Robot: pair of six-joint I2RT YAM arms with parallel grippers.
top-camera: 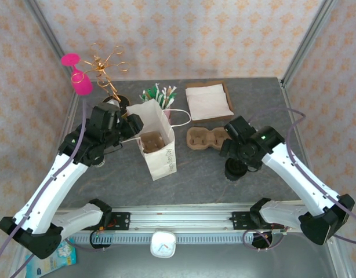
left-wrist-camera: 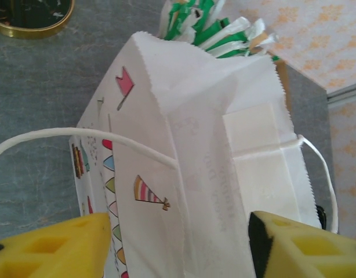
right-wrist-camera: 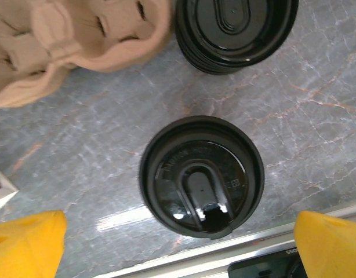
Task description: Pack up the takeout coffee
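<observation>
At the near edge of the table [top-camera: 201,185], the right gripper [right-wrist-camera: 179,248] hangs spread wide over the takeout coffee [right-wrist-camera: 201,176], which stands upright with its black lid on, nothing gripped. I'd call this the pick. Next it needs to drop straight down and pinch the cup. Further back, the left gripper [left-wrist-camera: 178,249], jaws apart, brackets the rim of the white paper bag [left-wrist-camera: 213,145], with the cardboard cup carrier [top-camera: 206,138] beside it.

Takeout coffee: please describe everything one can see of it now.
The takeout coffee stands upright on the grey marbled table, near its front rail. From above, its round, glossy black plastic lid hides the cup body; the lid has a raised rim, an embossed recess and a small sip hole. Nothing touches it but the table. The right fingers are open, one on each side, apart from it.
</observation>
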